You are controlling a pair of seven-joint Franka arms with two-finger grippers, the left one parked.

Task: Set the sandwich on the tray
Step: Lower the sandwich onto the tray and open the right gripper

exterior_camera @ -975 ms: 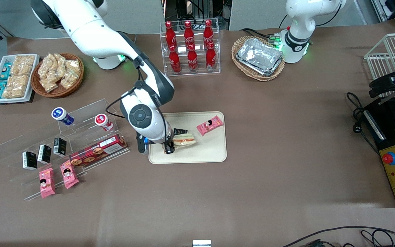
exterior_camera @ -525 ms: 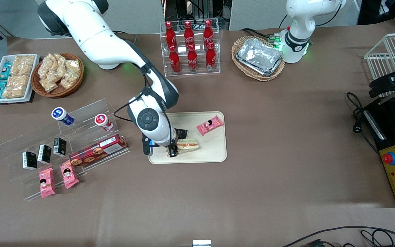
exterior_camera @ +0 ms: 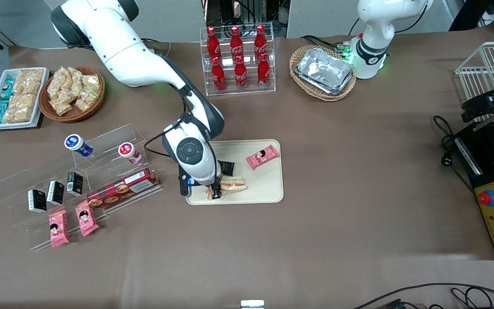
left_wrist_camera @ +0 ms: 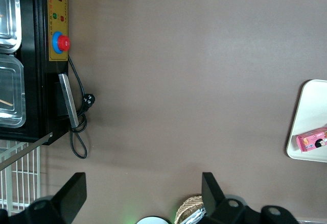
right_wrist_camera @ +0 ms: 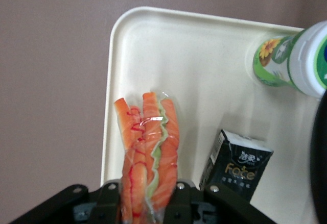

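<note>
Sandwich (exterior_camera: 233, 184): you have it gripped at one end, its wrapped body lying low over the tray's corner nearest the front camera at the working arm's end; whether it rests on the tray surface, you cannot tell. In the right wrist view the sandwich (right_wrist_camera: 148, 152) shows its orange and pale green layers edge-on under clear wrap.
Pincer (exterior_camera: 215, 192): closed on the sandwich, with a finger on each side of the wedge; in the right wrist view the pincer (right_wrist_camera: 145, 203) clamps the filling end.
Tray (exterior_camera: 268, 189): cream, on the brown tabletop (exterior_camera: 337, 171), near the middle.
Black carton (exterior_camera: 227, 167): small, on the tray, just beside the sandwich and farther from the front camera.
Pink packet (exterior_camera: 263, 156): on the tray, toward its corner at the parked arm's end, apart from the sandwich.
Green-labelled bottle (right_wrist_camera: 291, 60): white-capped, lying on the tray, seen only from the right wrist.
Acrylic rack (exterior_camera: 79, 180): toward the working arm's end, holding snacks.
</note>
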